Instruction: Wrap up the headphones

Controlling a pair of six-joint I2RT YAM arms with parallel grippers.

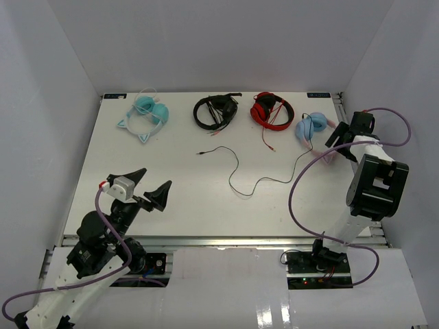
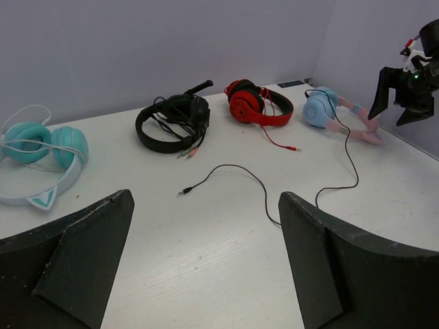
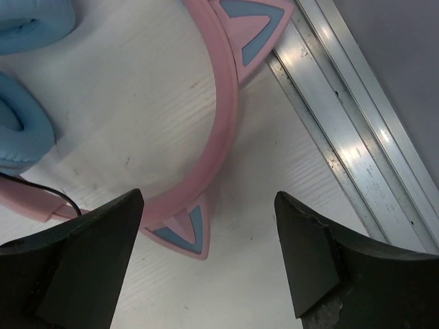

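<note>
1. The left arm sits folded high over the near left part of the table (image 1: 171, 212), close to its base, with its wrist aimed across the surface toward the far side.
2. The left gripper (image 1: 147, 186) has its two dark fingers spread wide, with nothing between them; its wrist camera shows the tabletop and the thin dark cable beyond the gap.
3. The right arm reaches forward along the right edge of the table, with its wrist tipped down at the far right corner.
4. The right gripper (image 3: 206, 253) hangs over the headphones (image 1: 312, 128), its jaws parted on either side of the pink headband (image 3: 223, 103) and not touching it.
5. The headphones lie flat near the far right corner, just beside the metal rail (image 3: 343, 137). The blue ear cups are on the left, and the cat-eared headband curves toward the rail.
6. Their thin dark cable (image 1: 236, 179) trails loose from the ear cups across the middle of the table, and the plug end lies well apart from the cups.
7. Along the far edge lie the red headphones (image 1: 271, 110), the black headset (image 1: 215, 111) and the aqua headphones (image 1: 145, 116).
</note>
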